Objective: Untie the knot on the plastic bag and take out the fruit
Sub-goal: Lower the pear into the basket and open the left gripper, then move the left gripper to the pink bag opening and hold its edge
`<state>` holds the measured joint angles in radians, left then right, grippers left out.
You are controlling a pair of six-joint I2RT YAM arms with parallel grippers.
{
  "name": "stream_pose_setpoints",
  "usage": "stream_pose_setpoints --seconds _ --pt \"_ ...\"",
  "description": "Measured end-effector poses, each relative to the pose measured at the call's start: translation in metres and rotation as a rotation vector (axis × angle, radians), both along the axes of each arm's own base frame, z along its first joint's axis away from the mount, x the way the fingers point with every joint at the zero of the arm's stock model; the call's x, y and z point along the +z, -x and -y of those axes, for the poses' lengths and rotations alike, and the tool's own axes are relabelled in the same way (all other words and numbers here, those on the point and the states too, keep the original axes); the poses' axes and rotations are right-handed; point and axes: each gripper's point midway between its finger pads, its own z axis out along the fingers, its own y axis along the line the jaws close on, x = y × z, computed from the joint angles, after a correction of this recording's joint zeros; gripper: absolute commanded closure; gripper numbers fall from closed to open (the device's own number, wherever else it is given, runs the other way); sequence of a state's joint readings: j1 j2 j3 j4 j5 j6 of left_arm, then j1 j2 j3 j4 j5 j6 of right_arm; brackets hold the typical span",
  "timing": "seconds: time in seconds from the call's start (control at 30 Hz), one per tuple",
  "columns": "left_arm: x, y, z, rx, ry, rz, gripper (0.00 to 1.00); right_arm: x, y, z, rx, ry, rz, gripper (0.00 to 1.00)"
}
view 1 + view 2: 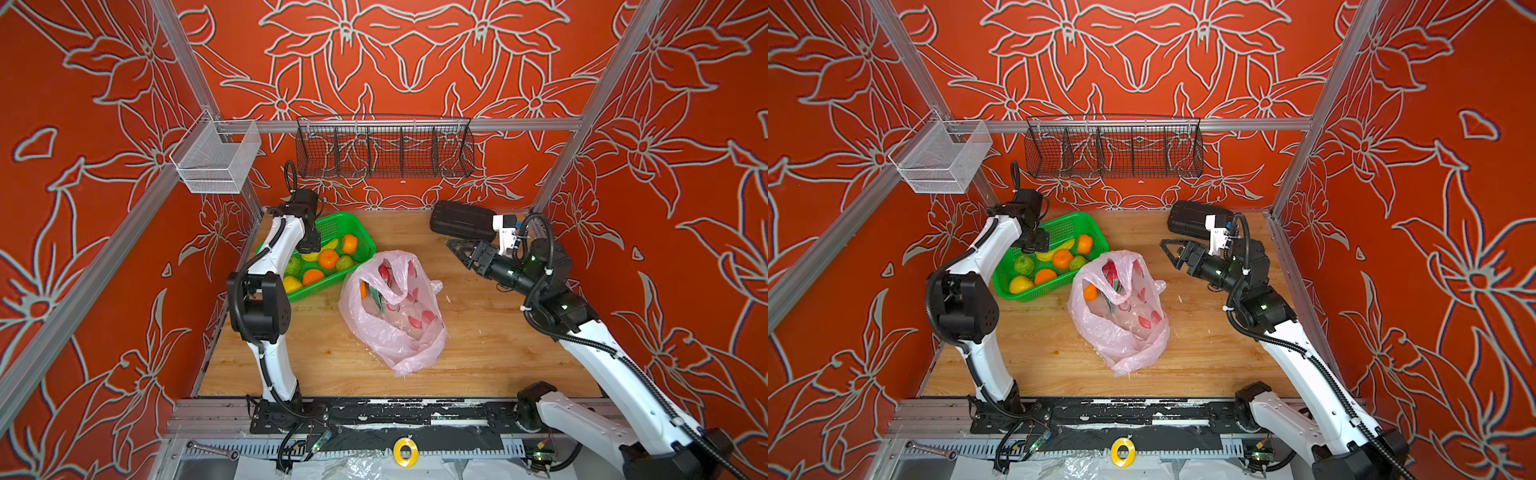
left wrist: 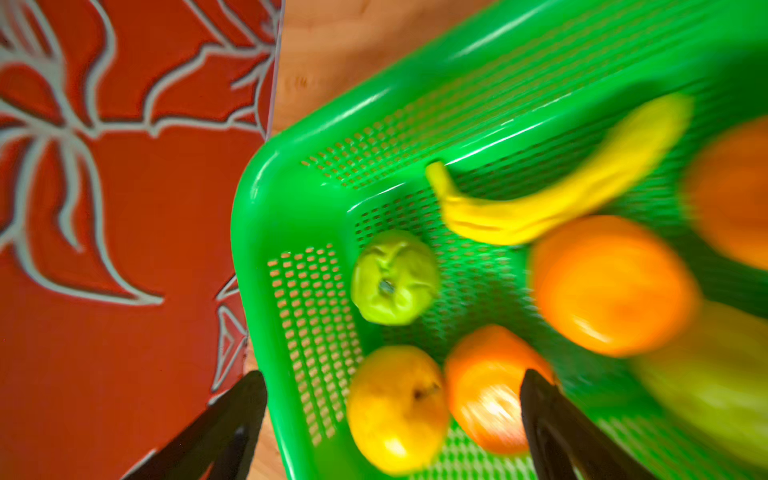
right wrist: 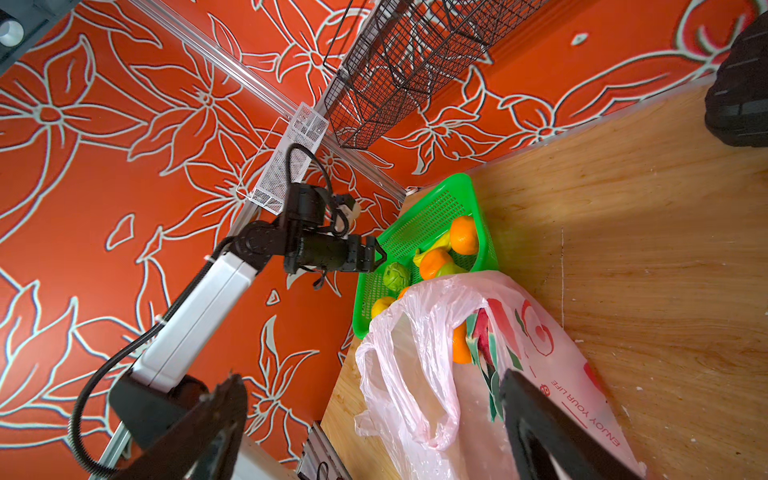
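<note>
Knot out, unloading part done; approx. two pcs left.
Thin pale-pink translucent plastic bag (image 1: 395,324) lies open mid wooden surface (image 1: 490,340), no knot seen. Toy fruit (image 1: 328,258) already placed in green perforated plastic basket (image 1: 362,227). Round orange (image 1: 363,289) and pink dragon fruit (image 3: 482,328) are seen inside bag. Left gripper (image 2: 392,376) is held wide and empty over basket, right gripper (image 1: 460,254) wide and empty nr bag.

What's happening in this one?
The thin pink plastic bag lies on the wooden table with its mouth open. Several toy fruits sit in the green perforated basket, where the left gripper hovers with jaws apart, holding nothing. An orange and a pink dragon fruit are inside the bag. The right gripper hangs beside the bag, jaws open and empty.
</note>
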<state>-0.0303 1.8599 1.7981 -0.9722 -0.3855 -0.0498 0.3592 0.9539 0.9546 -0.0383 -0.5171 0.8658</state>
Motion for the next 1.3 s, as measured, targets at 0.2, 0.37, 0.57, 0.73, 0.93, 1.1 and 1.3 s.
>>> stream_pose_setpoints --seconds 0.2,0.37,0.57,0.73,0.93,1.1,1.3 --pt "0.086 0.02 0.083 -0.198 0.265 0.267 0.05 0.002 0.0 -0.001 0.008 -0.005 0.006 0.05" --pt "0.132 0.047 0.148 -0.413 0.472 0.421 0.05 -0.002 -0.001 -0.002 0.009 -0.001 -0.004 0.05" --pt "0.151 0.09 0.213 -0.718 0.645 0.503 0.03 -0.012 -0.001 -0.003 0.012 0.008 -0.029 0.06" --pt "0.143 0.14 0.259 -1.055 0.561 0.512 0.04 -0.021 0.0 -0.005 0.02 0.017 -0.052 0.06" --pt "0.101 0.174 0.292 -1.367 0.258 0.442 0.08 -0.031 0.004 -0.008 0.033 0.026 -0.077 0.06" --pt "0.042 0.162 0.3 -1.484 -0.028 0.253 0.08 -0.039 0.008 -0.01 0.045 0.035 -0.098 0.06" --pt "-0.011 0.151 0.297 -1.563 -0.201 0.089 0.08 -0.039 0.015 -0.01 0.053 0.038 -0.1 0.06"
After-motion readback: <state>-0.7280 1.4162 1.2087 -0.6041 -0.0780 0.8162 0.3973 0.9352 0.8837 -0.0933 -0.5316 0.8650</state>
